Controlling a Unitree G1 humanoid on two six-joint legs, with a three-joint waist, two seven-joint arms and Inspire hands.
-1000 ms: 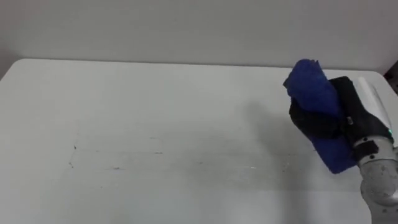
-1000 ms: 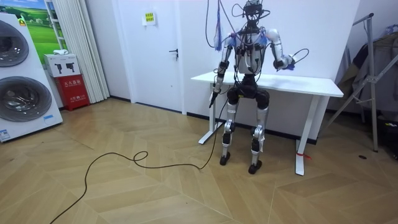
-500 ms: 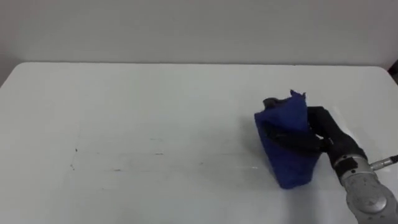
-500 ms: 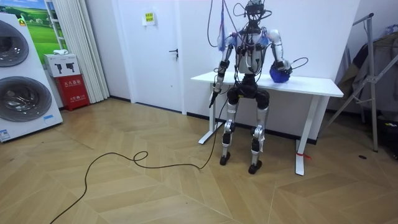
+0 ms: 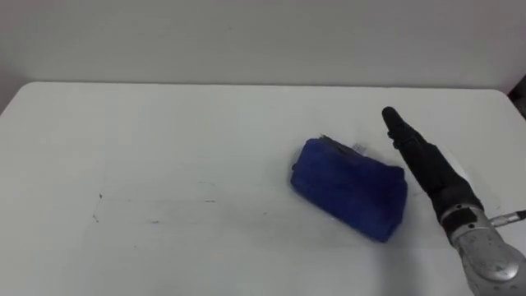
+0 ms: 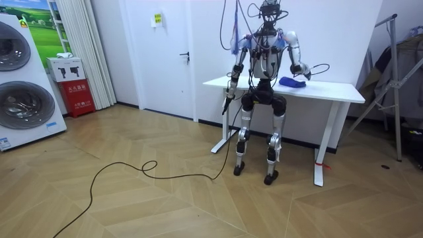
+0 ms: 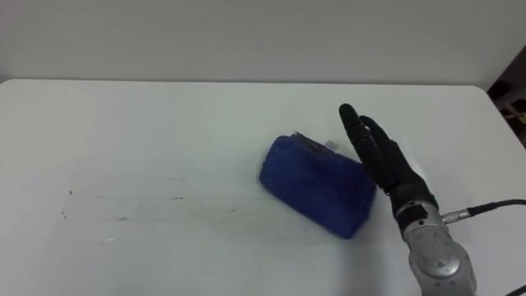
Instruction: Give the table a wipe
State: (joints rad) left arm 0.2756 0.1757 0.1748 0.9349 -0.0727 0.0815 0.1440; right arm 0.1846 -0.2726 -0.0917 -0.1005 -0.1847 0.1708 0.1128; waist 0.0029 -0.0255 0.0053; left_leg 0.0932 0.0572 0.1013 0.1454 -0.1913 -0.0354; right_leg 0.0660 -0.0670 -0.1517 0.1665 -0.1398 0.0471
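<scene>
Cloth (image 5: 349, 187): lies bunched in a thick fold on the table (image 5: 164, 123), right of centre. My right hand (image 5: 419, 160) stands just beside its right end, fingers straight and extended, holding nothing; I cannot tell whether it touches the cloth. My left hand (image 6: 229, 92) hangs by the table's edge at the room view's left.

Handling, as judged: the cloth is soft, light and limp. It should crumple under pressure and slide easily on the smooth top.

Recommended hold: lay the palm flat across the top of the fold, or close the fingers over its thick middle, not a loose corner.
</scene>
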